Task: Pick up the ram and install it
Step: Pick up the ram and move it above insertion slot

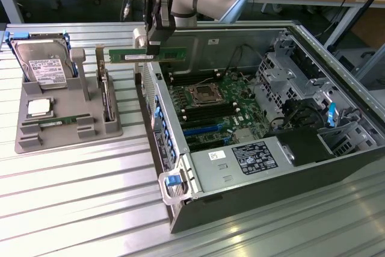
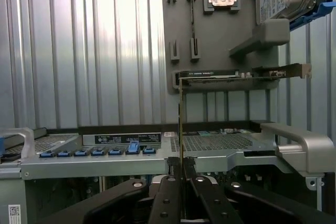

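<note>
Black fingers of the tool were closed narrowly on the ram, gripping its upper edge near mid-length. The ram was a long, thin green board with a pale label on its face and dark chips beside the label. It was held level in the air, long edge down, above the side wall of the open computer case. That placed it between the gray parts tray on the desk and the motherboard.
</note>
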You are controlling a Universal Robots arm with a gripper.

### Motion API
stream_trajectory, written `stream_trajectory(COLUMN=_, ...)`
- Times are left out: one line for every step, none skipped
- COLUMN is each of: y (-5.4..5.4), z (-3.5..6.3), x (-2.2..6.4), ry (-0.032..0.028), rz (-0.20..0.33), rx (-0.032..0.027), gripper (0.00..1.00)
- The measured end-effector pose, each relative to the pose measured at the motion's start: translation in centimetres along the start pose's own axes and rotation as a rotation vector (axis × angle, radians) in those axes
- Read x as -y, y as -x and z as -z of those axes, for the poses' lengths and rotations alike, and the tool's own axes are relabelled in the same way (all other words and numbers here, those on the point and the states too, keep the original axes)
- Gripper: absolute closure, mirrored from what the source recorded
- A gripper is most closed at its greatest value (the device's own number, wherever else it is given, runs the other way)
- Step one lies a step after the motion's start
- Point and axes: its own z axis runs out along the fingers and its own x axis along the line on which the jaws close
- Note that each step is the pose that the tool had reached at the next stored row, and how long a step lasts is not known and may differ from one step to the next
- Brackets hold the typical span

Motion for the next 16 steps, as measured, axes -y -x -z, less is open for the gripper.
stream_trajectory(y=0.0, z=0.0, x=0.12, ry=0.0, rz=0.0, rx=0.0, gripper=0.87)
stream_trajectory(y=0.0, z=0.01, x=0.19, ry=0.0001, rz=0.0, rx=0.0, gripper=0.87)
stream_trajectory(y=0.0, z=0.01, x=0.26, ry=0.0, rz=0.0, rx=0.0, gripper=0.87)
stream_trajectory(y=0.0, z=0.01, x=0.39, ry=0.0, rz=0.0, rx=0.0, gripper=0.87)
stream_trajectory(y=0.0, z=0.01, x=0.47, ry=0.0, rz=0.0, rx=0.0001, gripper=0.87)
stream_trajectory(y=0.0, z=0.02, x=0.67, ry=0.0, rz=0.0, rx=0.0, gripper=0.87)
stream_trajectory(y=0.0, z=0.02, x=0.77, ry=0.0, rz=0.0, rx=0.0, gripper=0.87)
stream_trajectory(y=0.0, z=0.02, x=0.93, ry=0.0, rz=0.0, rx=0.0, gripper=0.87)
stream_trajectory(y=0.0, z=0.02, x=1.06, ry=0.0, rz=0.0, rx=0.0, gripper=0.87)
stream_trajectory(y=0.0, z=0.03, x=1.16, ry=0.0001, rz=0.0, rx=0.0001, gripper=0.87)
stream_trajectory(y=0.0, z=0.03, x=1.27, ry=0.0, rz=0.0, rx=0.0, gripper=0.87)
stream_trajectory(y=0.1, z=0.03, x=1.48, ry=0.0, rz=0.0, rx=0.0, gripper=0.87)
stream_trajectory(y=0.1, z=0.03, x=1.62, ry=0.0, rz=0.0, rx=0.0, gripper=0.87)
stream_trajectory(y=0.1, z=0.04, x=1.76, ry=0.0, rz=0.0, rx=0.0, gripper=0.87)
stream_trajectory(y=0.1, z=0.04, x=1.88, ry=0.0, rz=0.0, rx=0.0, gripper=0.87)
stream_trajectory(y=0.1, z=0.05, x=2.11, ry=0.0001, rz=0.0, rx=-0.0001, gripper=0.87)
